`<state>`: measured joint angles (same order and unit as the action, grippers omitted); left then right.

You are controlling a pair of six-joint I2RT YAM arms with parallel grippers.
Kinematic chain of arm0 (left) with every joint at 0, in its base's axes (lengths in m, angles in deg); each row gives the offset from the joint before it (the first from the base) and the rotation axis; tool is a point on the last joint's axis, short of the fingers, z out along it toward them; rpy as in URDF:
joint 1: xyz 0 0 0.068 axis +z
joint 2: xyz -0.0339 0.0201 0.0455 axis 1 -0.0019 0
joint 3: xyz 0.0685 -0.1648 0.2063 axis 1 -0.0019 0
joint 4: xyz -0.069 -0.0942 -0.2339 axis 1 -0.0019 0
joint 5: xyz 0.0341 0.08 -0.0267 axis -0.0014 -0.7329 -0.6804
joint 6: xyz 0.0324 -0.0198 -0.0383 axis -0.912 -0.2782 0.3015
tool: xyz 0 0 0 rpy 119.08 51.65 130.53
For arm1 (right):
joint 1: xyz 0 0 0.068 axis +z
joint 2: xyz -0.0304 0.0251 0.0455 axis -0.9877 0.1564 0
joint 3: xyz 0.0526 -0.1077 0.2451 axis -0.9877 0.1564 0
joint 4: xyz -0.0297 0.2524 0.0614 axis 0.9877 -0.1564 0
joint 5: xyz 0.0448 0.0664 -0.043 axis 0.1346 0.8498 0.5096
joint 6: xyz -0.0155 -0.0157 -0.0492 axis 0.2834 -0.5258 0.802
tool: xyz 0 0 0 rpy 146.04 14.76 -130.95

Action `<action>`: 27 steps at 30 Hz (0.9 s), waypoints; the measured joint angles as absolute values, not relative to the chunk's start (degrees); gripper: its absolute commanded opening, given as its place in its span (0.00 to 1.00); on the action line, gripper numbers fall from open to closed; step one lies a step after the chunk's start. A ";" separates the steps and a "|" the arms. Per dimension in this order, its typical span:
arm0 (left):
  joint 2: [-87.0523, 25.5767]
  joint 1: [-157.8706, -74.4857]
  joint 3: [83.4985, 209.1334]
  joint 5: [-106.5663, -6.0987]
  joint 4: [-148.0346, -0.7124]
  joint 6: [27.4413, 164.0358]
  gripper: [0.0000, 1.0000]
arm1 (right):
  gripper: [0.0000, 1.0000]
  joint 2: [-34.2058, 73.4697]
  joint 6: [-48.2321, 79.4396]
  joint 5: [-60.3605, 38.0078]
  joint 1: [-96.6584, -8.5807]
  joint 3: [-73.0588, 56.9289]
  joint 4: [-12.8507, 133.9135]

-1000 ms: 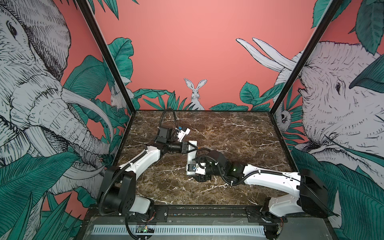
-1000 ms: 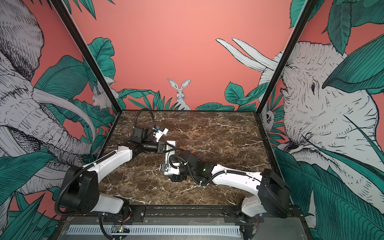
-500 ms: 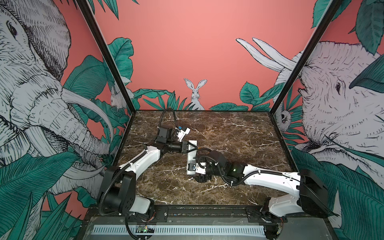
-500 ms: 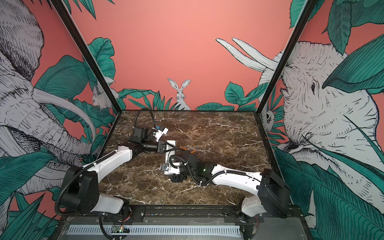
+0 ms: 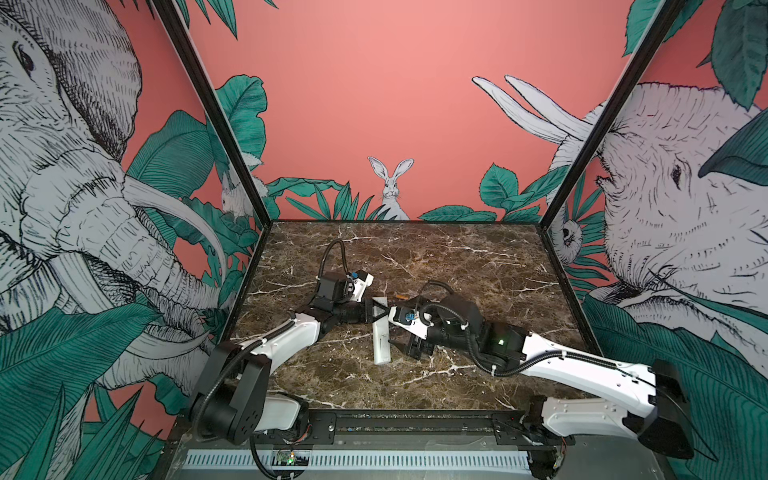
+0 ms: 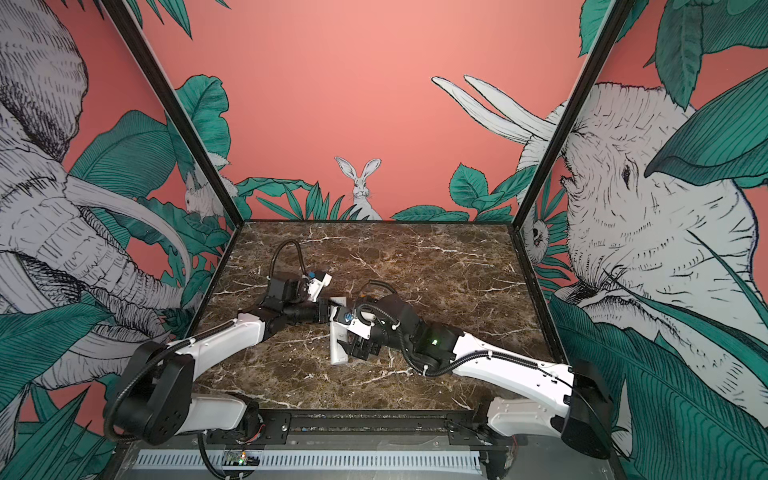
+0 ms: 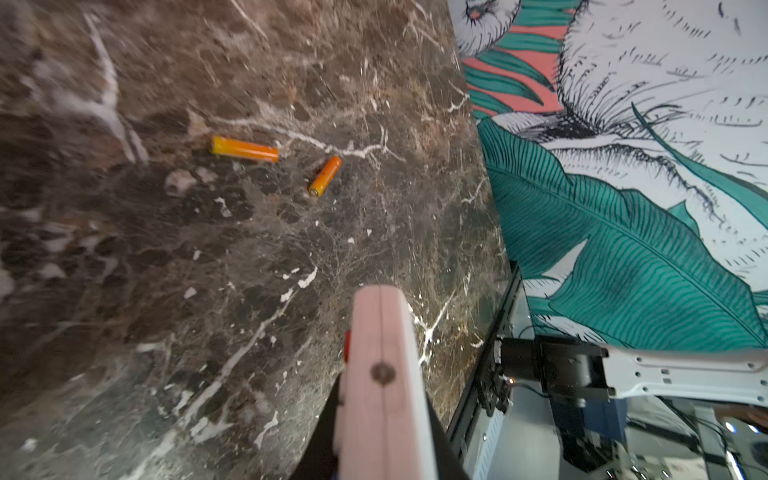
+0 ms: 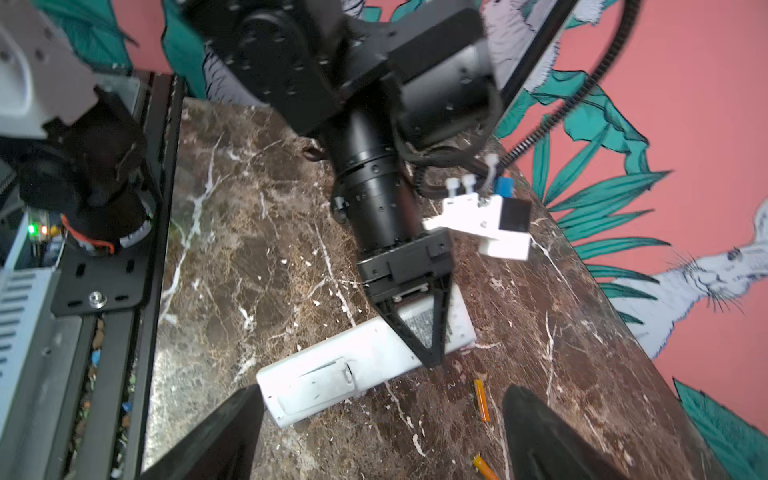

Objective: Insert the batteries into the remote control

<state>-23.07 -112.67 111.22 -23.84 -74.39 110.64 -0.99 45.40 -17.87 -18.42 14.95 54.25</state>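
Note:
The white remote control (image 5: 381, 334) (image 6: 337, 347) is held back up above the marble table, its battery cover (image 8: 320, 384) facing the right wrist camera. My left gripper (image 5: 379, 312) (image 6: 331, 312) (image 8: 430, 353) is shut on the remote's far end (image 7: 382, 374). My right gripper (image 5: 398, 345) (image 6: 352, 345) (image 8: 382, 440) is open just beside the remote's near end, with nothing held between its dark fingers (image 8: 220, 436). Two orange batteries (image 7: 244, 149) (image 7: 325, 175) lie loose on the table past the remote (image 8: 480, 400) (image 8: 484, 465); one shows in a top view (image 5: 402, 296).
The brown marble table (image 5: 478, 270) is boxed in by printed walls at the back and both sides. A black rail (image 5: 415, 424) with both arm bases runs along the front edge. The right arm's wrist and cable (image 5: 457, 316) hang over the middle.
My right gripper's jaws have spread a little wider beside the remote's near end. The left gripper has come down with the remote; the batteries have kept their places.

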 measured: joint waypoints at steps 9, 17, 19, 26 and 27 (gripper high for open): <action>-10.79 -112.74 108.31 -35.31 -72.16 113.66 0.00 | 0.92 0.12 23.24 -26.42 -18.42 15.61 50.42; -7.38 -114.27 103.94 -41.48 -70.23 117.13 0.00 | 0.93 7.58 13.75 -24.78 -18.37 16.68 51.91; -7.27 -114.53 103.33 -42.09 -69.51 117.65 0.00 | 0.92 9.17 12.46 -23.78 -18.39 16.52 52.85; -6.53 -115.45 102.06 -43.86 -67.76 118.55 0.00 | 0.92 13.98 8.94 -20.15 -18.52 15.30 56.87; -6.53 -115.63 102.06 -43.95 -67.61 118.57 0.00 | 0.92 14.37 8.46 -19.82 -18.63 15.30 57.42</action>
